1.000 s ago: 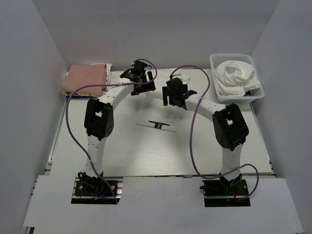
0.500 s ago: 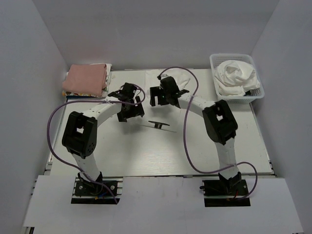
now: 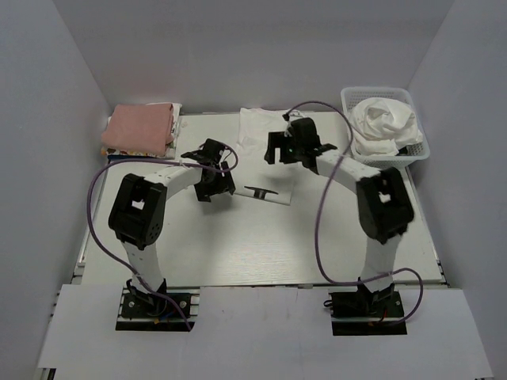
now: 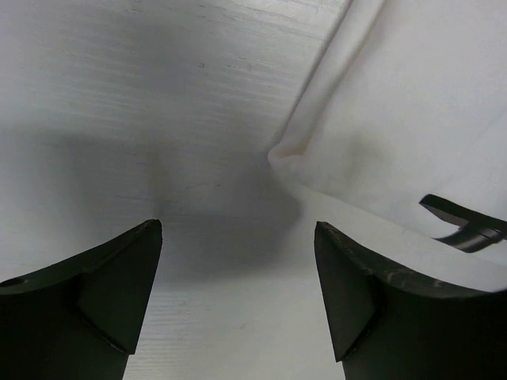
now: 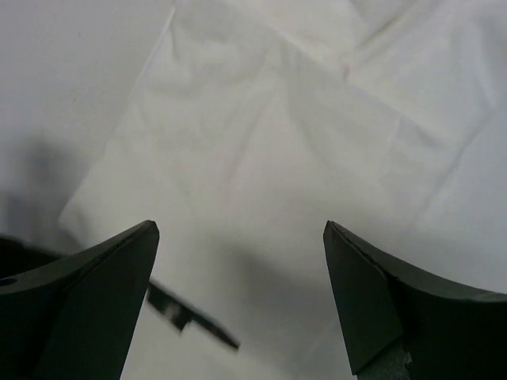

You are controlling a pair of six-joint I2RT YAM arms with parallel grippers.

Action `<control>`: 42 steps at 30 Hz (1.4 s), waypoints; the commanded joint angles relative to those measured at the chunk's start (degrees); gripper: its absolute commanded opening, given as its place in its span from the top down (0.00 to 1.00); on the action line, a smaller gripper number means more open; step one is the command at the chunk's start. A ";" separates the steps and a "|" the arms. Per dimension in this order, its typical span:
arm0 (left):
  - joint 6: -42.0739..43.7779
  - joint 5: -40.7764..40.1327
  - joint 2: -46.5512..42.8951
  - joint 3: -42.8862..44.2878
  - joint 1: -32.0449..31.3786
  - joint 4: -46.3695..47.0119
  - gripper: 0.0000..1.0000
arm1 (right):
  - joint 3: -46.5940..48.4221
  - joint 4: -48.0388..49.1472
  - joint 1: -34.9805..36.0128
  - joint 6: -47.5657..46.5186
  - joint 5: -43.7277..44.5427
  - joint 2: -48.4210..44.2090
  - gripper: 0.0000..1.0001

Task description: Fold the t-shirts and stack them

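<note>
Spread flat now, the white t-shirt (image 3: 257,134) lies at the table's (image 3: 238,245) 12 o'clock, where half a second ago it already lay spread
Left claw (image 4: 236,228) hovers wide apart and empty off the shirt's 8 o'clock corner; right claw (image 5: 239,226) gapes fully, empty, above the cloth. Crumpled t-shirts (image 3: 384,119) fill the basket (image 3: 388,161) at 2 o'clock

Bright, even light from overhead; only soft shadows lie on the table (image 3: 238,245). Close up, my left fingers (image 4: 87,293) are dark and sharp.
</note>
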 commanded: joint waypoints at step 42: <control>0.95 9.33 -3.74 -10.10 1.27 14.39 1.00 | -38.41 6.28 3.05 9.30 0.60 -22.20 1.00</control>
